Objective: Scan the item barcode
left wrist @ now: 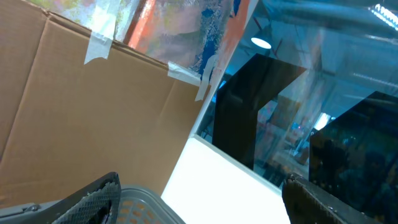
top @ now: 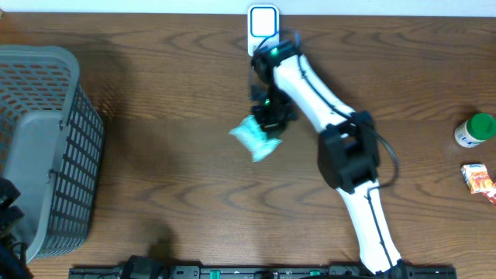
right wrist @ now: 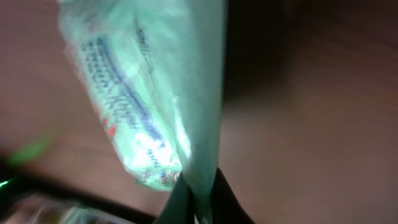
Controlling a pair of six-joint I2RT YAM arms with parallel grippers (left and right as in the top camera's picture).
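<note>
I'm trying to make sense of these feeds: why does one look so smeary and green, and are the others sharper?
Right wrist: the packet pinched in the right gripper fills the frame, soft and green-tinted, table behind blurred. Left wrist: tilted upward, cardboard sharp, reflections on the glass. Overhead: evenly lit and sharp, except for the blurred moving right arm and packet.

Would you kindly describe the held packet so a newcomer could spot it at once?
Find the white scanner at the table's far edge; just nearer the robot is a pale green packet. Alone among the items, it is pinched in the right pincer, while the bottle and carton sit far right.
</note>
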